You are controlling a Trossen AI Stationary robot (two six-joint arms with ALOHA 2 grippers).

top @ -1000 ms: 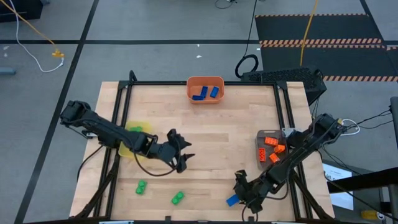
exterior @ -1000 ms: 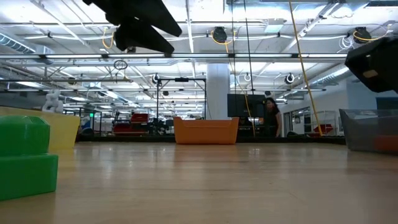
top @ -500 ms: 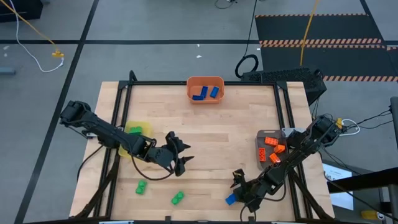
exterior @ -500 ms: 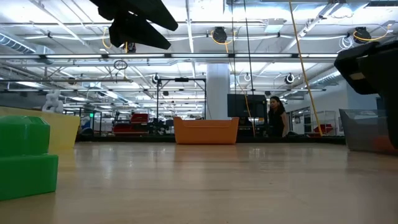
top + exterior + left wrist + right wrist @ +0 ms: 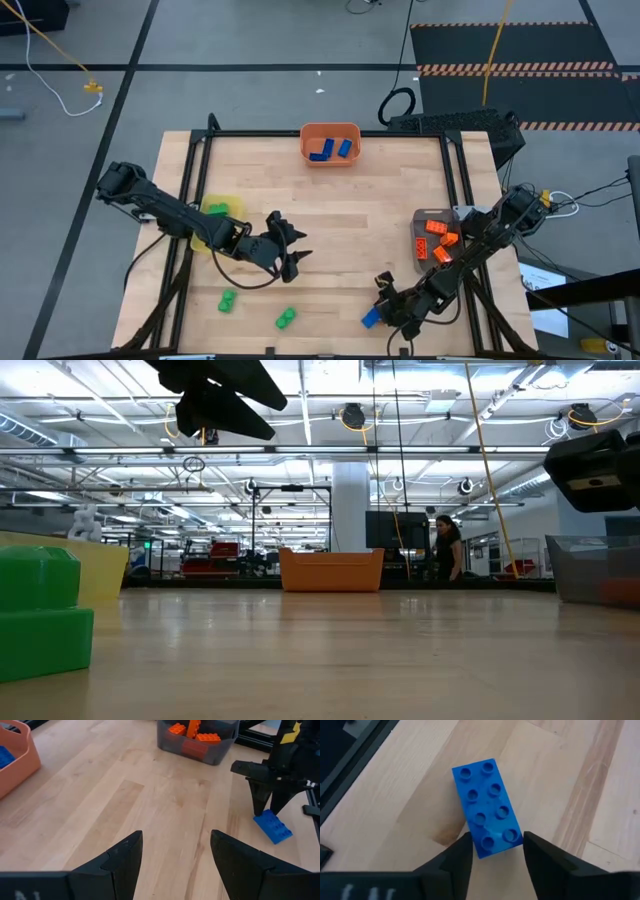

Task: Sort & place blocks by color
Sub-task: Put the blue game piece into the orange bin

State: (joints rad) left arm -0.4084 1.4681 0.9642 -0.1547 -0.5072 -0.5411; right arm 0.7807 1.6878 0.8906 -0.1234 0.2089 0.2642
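Right gripper: the right gripper (image 5: 492,851) is down at the near edge of the light wooden table (image 5: 330,215), its two dark fingers (image 5: 457,857) astride one end of a blue studded plastic brick (image 5: 487,805). The fingers sit against the brick's long sides, or just off them; contact cannot be told, so a firm clamp cannot be told.
Blue brick: lies flat on the table, studs up, two rows of four. In the high view it shows just left of the right gripper (image 5: 392,304), near the table's front edge (image 5: 371,320).
Left gripper: the left gripper (image 5: 176,851) hangs over the middle of the table, left of centre, fingers apart with bare wood between them, holding nothing.
Green bricks: two green studded bricks (image 5: 227,300) and (image 5: 286,318) rest on the table near its front-left part, well apart from each other.
Orange bin: an orange plastic bin (image 5: 330,131) at the far edge holds blue bricks (image 5: 320,150).
Grey bin: a grey plastic bin (image 5: 418,222) at the right side holds orange bricks (image 5: 435,228).
Yellow bin: a yellow bin (image 5: 203,239) at the left side, partly under the left arm, holds a green brick (image 5: 215,209).
Background: a person (image 5: 447,550) stands far behind the table.
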